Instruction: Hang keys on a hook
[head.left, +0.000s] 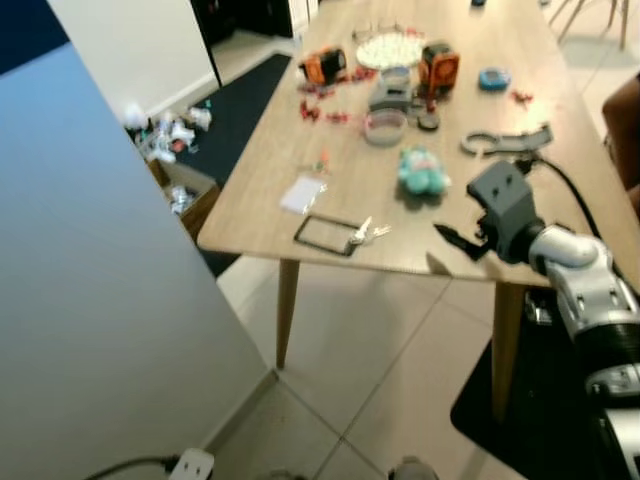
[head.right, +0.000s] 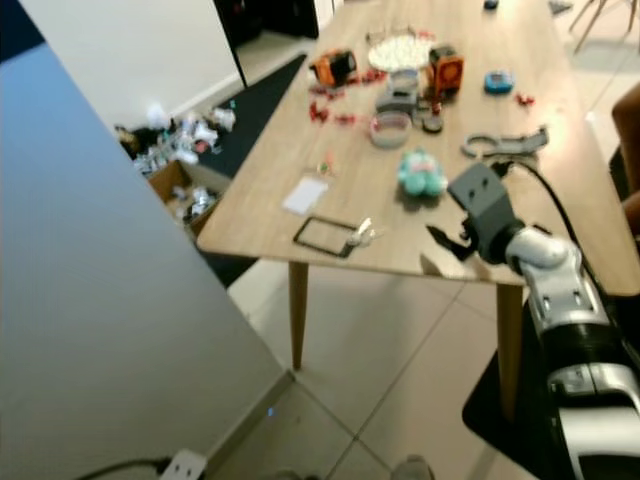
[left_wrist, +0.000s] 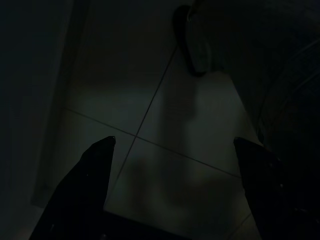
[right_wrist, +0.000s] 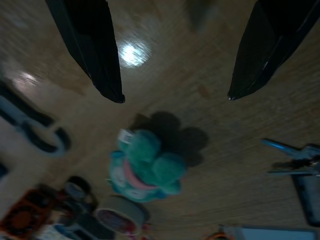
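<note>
**Keys lie to the left of the right tool, along the near edge**

The keys (head.left: 366, 234) rest on the tabletop (head.left: 470, 180) close to its near edge, attached to a dark rectangular loop (head.left: 325, 235). The right tool (head.left: 452, 240) hovers over that same edge, fingers spread and empty, with the keys off to its left. The left tool (left_wrist: 175, 190) hangs open over the floor, so the right arm is nearer.

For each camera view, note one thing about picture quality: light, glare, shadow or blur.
Left eye view: soft all over, so the keys near the table edge lack detail. Left wrist view: very dark, with floor tiles and the open left gripper visible. Right wrist view: motion-blurred, a bright glare spot on the wood, and the teal plush toy casts a shadow.
</note>
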